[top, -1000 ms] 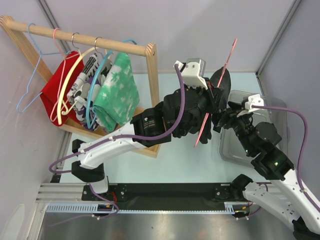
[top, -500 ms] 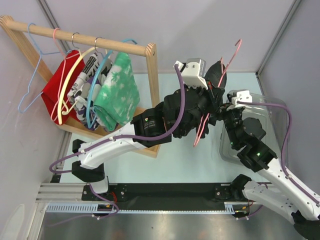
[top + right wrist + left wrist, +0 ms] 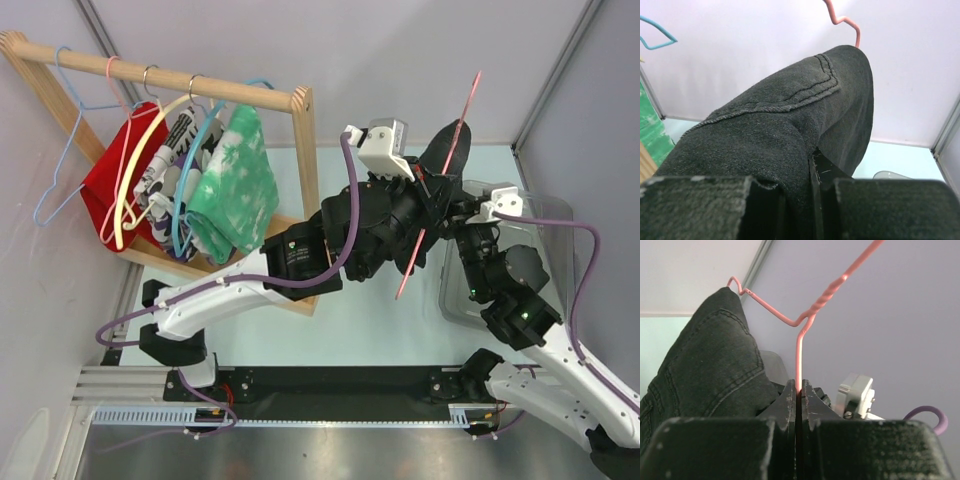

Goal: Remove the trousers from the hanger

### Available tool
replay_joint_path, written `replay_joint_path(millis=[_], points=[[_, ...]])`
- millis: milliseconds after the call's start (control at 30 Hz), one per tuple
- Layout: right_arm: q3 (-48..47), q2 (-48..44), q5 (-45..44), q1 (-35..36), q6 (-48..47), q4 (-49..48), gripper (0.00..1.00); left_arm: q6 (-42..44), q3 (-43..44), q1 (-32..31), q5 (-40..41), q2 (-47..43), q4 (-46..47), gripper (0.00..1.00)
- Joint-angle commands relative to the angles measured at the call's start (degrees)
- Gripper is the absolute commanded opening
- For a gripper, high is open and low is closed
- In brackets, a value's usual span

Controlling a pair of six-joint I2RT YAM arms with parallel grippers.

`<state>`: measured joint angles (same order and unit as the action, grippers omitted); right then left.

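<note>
**Item 1, nearest: clear bin** (image 3: 556,212). It stands on the table at the right, under and behind the right arm. It is the likely drop place for the garment, though the task names none.

**Item 2: right gripper** (image 3: 811,172). The fingers are clenched on a fold of dark denim, and cloth fills the gap between the pads. It grips the trousers low on their hanging side.

**Item 3: left gripper** (image 3: 798,390). The jaws are pressed tight on the wire stem below the twisted neck, holding it aloft above the table.

**Item 4: hanger** (image 3: 806,319). Pink wire, tilted, carried clear of the rack, with one shoulder under the cloth.

**Item 5: trousers** (image 3: 790,107). Black denim draped over the hanger, between the two grippers and not yet off it.

**Item 6, farthest: wooden rack** (image 3: 304,135). It is at the far left with other garments hung on it, well apart from the work.

**Step in hand:** both holds are made, and the pull-off is about to begin.

**Next move calls for:** the right arm to draw the denim away along the wire while the left keeps the hanger steady. The cloth may snag on the hanger's shoulder notch.
</note>
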<state>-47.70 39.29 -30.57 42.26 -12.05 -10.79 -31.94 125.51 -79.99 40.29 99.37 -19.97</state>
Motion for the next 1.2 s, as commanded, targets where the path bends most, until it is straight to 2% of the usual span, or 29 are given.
replay_joint_path(millis=[0, 67, 200, 333, 500, 767, 1167], points=[[-5.6, -3.9, -0.7, -0.1, 3.3, 1.1, 0.00, 0.8, 0.6, -1.0, -0.7, -3.2, 5.4, 0.00], [-6.6, -4.7, -1.1, -0.2, 4.7, 3.4, 0.00, 2.4, 0.3, -1.0, 0.1, -2.9, 5.4, 0.00], [-14.3, -4.4, -2.0, -0.1, 11.4, 16.3, 0.00, 5.4, -1.1, -1.0, 2.0, -2.5, 5.2, 0.00], [-17.2, -5.4, 0.9, -0.1, 15.6, 21.1, 0.00, 6.2, -3.3, -0.8, 2.4, -2.6, 5.2, 0.00], [-20.3, -5.0, 3.0, -0.1, 16.3, 27.6, 0.00, 6.2, -4.7, -0.5, 2.9, -2.3, 4.2, 0.00], [-24.7, -7.7, 4.4, -0.1, 16.4, 30.6, 0.00, 6.0, -9.4, 0.7, 3.2, -3.3, 3.2, 0.00], [-35.4, -5.9, 4.3, -0.9, 17.9, 36.0, 0.00, 2.9, -17.8, 3.7, -0.2, -6.6, 2.3, 0.00]])
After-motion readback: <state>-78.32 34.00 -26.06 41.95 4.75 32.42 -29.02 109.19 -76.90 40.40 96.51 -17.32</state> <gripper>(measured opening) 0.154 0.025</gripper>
